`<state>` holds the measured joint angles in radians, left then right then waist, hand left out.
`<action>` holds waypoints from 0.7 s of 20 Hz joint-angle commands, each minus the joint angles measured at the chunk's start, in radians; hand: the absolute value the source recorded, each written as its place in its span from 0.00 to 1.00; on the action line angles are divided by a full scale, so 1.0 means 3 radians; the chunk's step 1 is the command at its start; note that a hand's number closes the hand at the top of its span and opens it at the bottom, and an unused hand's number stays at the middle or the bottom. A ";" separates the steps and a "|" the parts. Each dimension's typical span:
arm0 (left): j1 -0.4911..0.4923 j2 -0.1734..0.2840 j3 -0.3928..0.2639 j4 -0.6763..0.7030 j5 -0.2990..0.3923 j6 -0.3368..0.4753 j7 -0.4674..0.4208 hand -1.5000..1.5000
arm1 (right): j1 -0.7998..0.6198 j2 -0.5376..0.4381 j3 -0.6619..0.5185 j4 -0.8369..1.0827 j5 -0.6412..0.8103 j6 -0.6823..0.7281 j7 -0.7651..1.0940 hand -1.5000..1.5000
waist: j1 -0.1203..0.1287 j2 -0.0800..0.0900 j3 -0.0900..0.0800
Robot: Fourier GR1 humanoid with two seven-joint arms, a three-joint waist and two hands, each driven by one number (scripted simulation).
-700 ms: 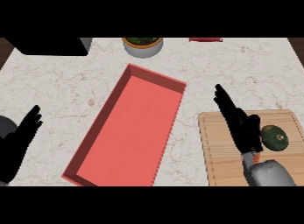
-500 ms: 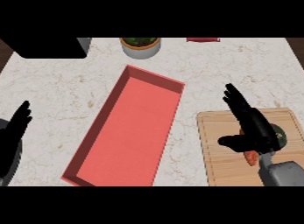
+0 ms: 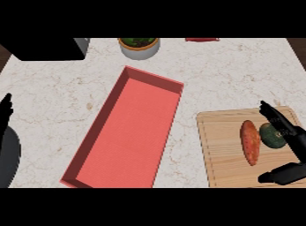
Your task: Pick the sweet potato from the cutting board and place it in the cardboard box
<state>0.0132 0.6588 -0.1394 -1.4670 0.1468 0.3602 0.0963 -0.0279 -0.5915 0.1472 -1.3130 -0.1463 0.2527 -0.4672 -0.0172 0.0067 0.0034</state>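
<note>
An orange-red sweet potato (image 3: 249, 142) lies lengthwise on the wooden cutting board (image 3: 223, 154) at the lower right. A dark green round vegetable (image 3: 270, 135) sits just to its right. My right hand (image 3: 296, 145) is open at the board's right side, fingers stretched over the green vegetable and thumb spread below, close to the sweet potato without holding it. The long red box (image 3: 129, 132) lies open and diagonal in the middle of the counter. My left hand (image 3: 0, 119) rests open at the left edge, fingers up.
A potted plant (image 3: 139, 46) stands at the back centre. A black appliance (image 3: 44, 48) fills the back left corner. A small red object (image 3: 202, 39) lies at the back edge. White marble counter runs between box and board.
My right hand has slid right and down, uncovering the sweet potato and settling at the board's right side. The left hand has drifted further to the left edge.
</note>
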 commanded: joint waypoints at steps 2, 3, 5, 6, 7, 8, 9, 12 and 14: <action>-0.0111 -0.0163 -0.0076 0.0217 -0.0152 0.0088 -0.0136 0.50 | 0.0088 -0.0129 -0.0260 0.0776 -0.0220 0.0703 -0.1243 0.00 | 0.0041 0.0019 0.0008; -0.0177 -0.0105 -0.0056 0.0208 -0.0131 0.0013 -0.0097 0.50 | -0.0006 -0.0200 -0.0307 0.1017 -0.0178 0.0831 -0.1438 0.00 | 0.0073 0.0022 0.0010; -0.0375 -0.0106 -0.0028 0.0312 -0.0155 -0.0017 -0.0029 0.50 | -0.0253 -0.0302 -0.0271 0.1344 0.0216 0.0741 -0.1802 0.00 | 0.0091 0.0017 0.0005; -0.0235 -0.0128 -0.0080 0.0213 -0.0181 0.0000 -0.0052 0.50 | -0.0324 -0.0428 -0.0299 0.1445 0.0341 0.0631 -0.1855 0.00 | 0.0132 0.0012 0.0007; -0.0230 -0.0176 -0.0051 0.0398 -0.0162 -0.0030 -0.0208 0.50 | -0.0407 -0.0458 -0.0238 0.1467 0.0518 0.0431 -0.1844 0.00 | 0.0137 0.0021 0.0003; -0.0284 -0.0066 0.0014 0.0296 -0.0133 -0.0079 -0.0044 0.50 | -0.0415 -0.0515 -0.0178 0.1498 0.0655 0.0343 -0.1858 0.00 | 0.0128 0.0004 0.0001; -0.0308 -0.0133 -0.0036 0.0310 -0.0164 -0.0038 -0.0064 0.50 | -0.0443 -0.0707 -0.0098 0.1399 0.0818 0.0265 -0.1775 0.00 | 0.0129 0.0008 0.0000; -0.0593 -0.0148 -0.0009 0.0497 -0.0173 -0.0103 0.0009 0.50 | -0.0756 -0.0772 0.0185 0.1429 0.1181 0.0175 -0.1557 0.00 | 0.0133 0.0020 -0.0005; -0.0380 -0.0291 -0.0132 0.0418 -0.0322 0.0026 -0.0166 0.50 | -0.0794 -0.0876 0.0279 0.1451 0.1329 0.0222 -0.1570 0.00 | 0.0134 0.0000 -0.0008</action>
<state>-0.0951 0.6001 -0.1639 -1.3627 0.0804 0.3572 0.0768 -0.1974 -0.8140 0.1704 -0.9183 0.1410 0.2871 -0.8846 0.0194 0.0087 0.0024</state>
